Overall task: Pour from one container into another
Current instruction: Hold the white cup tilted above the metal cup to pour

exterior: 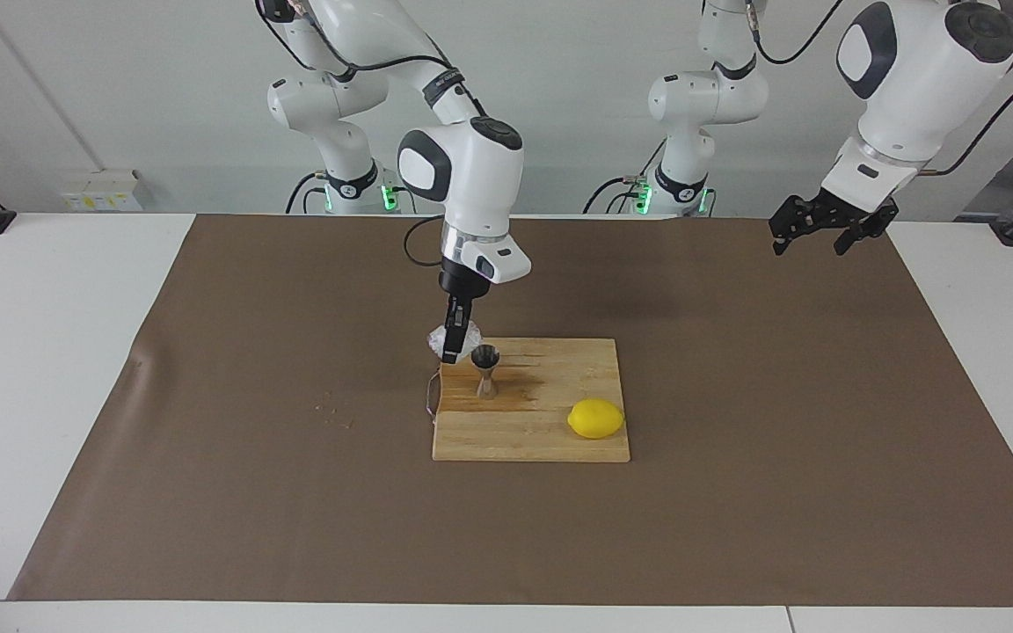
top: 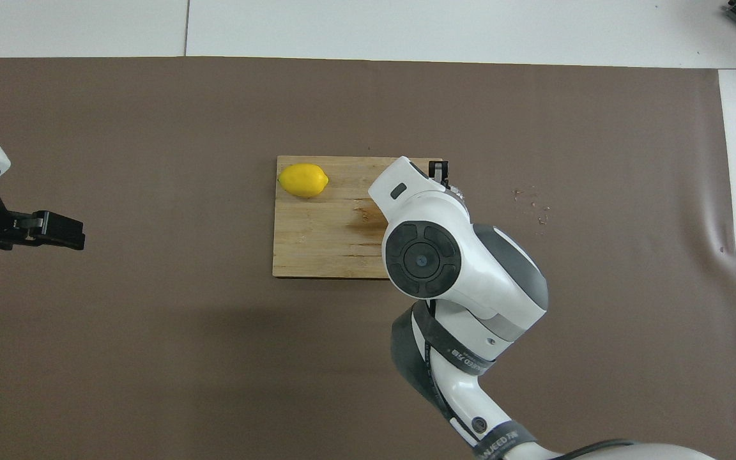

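Ridged cup (exterior: 455,338) pinched in the right pincer (exterior: 449,353), held up beside the steel jigger (exterior: 485,373).

Facing view: its forearm hangs near-vertical, fingers down; pouring looks about to begin, needing a tilt toward the jigger's mouth just beside the pincer on the cutting board (exterior: 550,440). The left pincer (exterior: 823,230) waits, spread, well apart.
Overhead view: the right arm hides the jigger; the lemon (top: 303,180) lies apart.

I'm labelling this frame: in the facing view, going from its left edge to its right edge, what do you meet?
Right gripper holding the cup → jigger → lemon → left gripper, raised over the mat.
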`<state>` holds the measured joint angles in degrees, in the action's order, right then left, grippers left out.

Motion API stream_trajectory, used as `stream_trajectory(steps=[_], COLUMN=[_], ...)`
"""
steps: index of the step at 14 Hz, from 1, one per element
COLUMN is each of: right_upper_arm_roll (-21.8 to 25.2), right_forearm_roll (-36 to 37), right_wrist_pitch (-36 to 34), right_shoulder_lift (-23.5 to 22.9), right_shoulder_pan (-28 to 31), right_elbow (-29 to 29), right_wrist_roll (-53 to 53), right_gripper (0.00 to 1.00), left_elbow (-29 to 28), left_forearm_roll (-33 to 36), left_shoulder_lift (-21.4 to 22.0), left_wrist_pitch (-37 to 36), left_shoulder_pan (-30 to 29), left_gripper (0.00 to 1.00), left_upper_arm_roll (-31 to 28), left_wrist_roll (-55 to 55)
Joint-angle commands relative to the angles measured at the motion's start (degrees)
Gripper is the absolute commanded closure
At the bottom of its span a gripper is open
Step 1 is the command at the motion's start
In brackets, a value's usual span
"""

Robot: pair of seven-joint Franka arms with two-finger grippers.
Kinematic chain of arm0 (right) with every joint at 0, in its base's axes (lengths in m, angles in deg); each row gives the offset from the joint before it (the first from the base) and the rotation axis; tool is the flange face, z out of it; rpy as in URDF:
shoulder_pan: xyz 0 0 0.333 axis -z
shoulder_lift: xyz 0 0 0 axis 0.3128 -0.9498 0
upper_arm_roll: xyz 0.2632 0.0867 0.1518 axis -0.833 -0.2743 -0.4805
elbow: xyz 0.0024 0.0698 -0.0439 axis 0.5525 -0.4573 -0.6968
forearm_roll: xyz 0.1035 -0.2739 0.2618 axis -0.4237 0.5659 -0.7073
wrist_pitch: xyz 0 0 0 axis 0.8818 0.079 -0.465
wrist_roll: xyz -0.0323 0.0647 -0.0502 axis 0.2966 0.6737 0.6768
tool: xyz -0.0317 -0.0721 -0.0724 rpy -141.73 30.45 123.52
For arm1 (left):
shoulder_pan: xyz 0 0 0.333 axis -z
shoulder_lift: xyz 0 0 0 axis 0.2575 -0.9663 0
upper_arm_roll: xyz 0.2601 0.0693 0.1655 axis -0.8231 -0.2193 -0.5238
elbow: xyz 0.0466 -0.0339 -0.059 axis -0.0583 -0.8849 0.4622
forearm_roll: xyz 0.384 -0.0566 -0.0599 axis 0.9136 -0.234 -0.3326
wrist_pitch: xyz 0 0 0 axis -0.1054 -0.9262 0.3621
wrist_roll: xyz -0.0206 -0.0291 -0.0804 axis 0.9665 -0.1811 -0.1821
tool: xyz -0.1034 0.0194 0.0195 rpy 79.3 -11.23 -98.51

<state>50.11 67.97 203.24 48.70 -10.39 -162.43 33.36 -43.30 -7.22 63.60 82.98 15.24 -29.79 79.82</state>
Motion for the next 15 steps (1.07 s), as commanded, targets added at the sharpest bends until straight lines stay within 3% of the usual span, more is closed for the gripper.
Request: stream_trajectory(steps=[1,15], right_upper_arm_roll=[-0.13,-0.13], right_forearm_roll=[2.24,2.24], right_wrist_pitch=[-0.54,0.08], right_shoulder_lift=[0.54,0.54], right_shoulder_pan=[-0.30,-0.39], right_elbow=[-0.34,-0.43], right_wrist_roll=[-2.44,-2.53], right_gripper=[0.68,0.68], left_elbow=[0.11,0.02], left_forearm_roll=[-0.52,-0.52], left_shoulder_lift=[0.79,0.79], left_wrist_pitch=[-1.03,-1.03], left_shoulder_pan=[-0.41,-0.33], left_gripper=[0.00,0.00], left_upper_arm_roll=[-0.26,-0.26], left_wrist_roll=[-0.80,-0.80])
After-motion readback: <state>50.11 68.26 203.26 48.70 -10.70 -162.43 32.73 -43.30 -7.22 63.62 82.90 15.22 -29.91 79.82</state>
